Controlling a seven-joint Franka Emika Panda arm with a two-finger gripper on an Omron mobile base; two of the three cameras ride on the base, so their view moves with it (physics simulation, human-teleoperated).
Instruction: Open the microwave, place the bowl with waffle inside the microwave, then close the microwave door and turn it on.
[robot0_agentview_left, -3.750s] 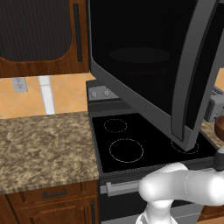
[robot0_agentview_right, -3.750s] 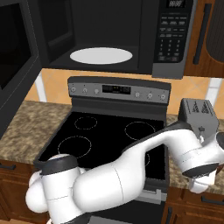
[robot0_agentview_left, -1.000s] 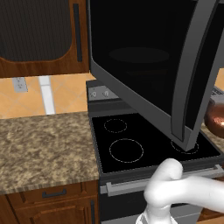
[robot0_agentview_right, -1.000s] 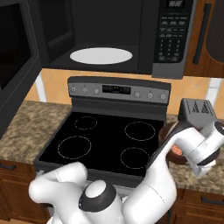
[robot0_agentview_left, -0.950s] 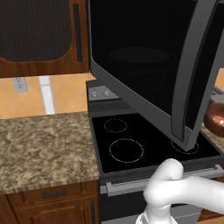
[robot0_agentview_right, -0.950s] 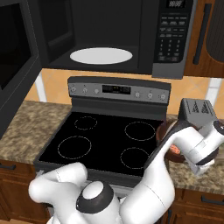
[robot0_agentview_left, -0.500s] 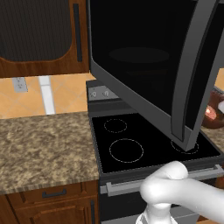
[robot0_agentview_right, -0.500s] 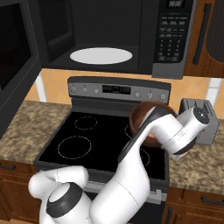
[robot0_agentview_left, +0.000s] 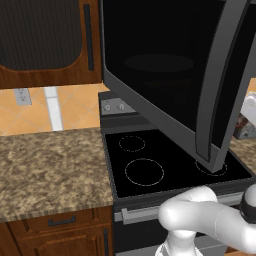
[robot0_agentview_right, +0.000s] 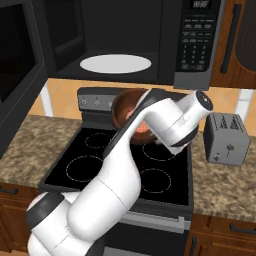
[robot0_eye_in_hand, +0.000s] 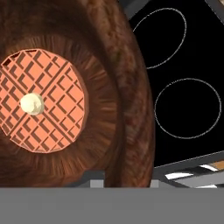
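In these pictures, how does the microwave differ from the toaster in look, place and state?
The microwave is a large black box mounted up above the stove; the toaster is a small grey box standing on the granite counter beside the stove. The microwave stands open, its door swung wide and a white round plate visible inside; the toaster shows nothing in it. Both are boxy kitchen appliances.

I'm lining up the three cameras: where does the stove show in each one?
Left base view: stove at centre, below the open microwave door.
Right base view: centre, partly behind the arm.
Hand view: right side, beside the bowl.
Shared landmark: its white burner rings.
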